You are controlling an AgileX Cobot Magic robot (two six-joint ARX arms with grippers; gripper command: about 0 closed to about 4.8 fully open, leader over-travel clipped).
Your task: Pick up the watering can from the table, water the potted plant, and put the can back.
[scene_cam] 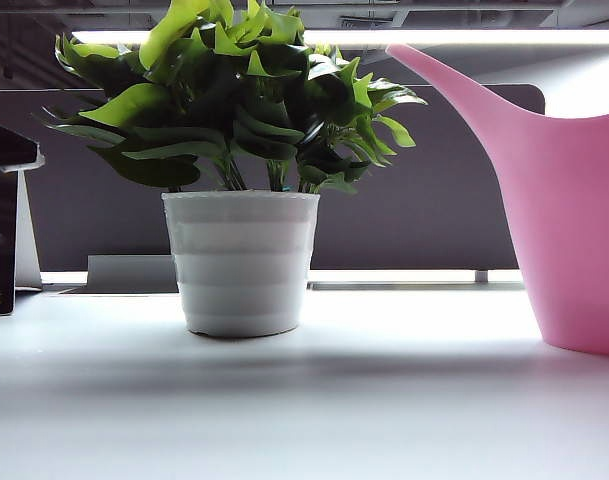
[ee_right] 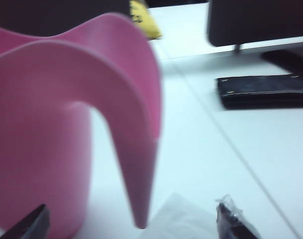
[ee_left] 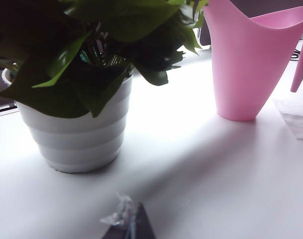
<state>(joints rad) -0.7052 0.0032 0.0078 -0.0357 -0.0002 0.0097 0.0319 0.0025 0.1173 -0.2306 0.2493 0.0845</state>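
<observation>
While the watering can stood upright on the table beside the potted plant, apparently returned, the right gripper sat behind its handle, fingers spread and empty; left gripper low near the pot, closed and empty

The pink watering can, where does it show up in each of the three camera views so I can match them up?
Exterior view: the watering can stands at the right edge, spout rising toward the potted plant.
Left wrist view: upper right, upright on the table, right of the plant; only the left gripper's tip shows.
Right wrist view: fills the left half, handle hanging before the open right gripper.
Shared landmark: the white tabletop.
</observation>
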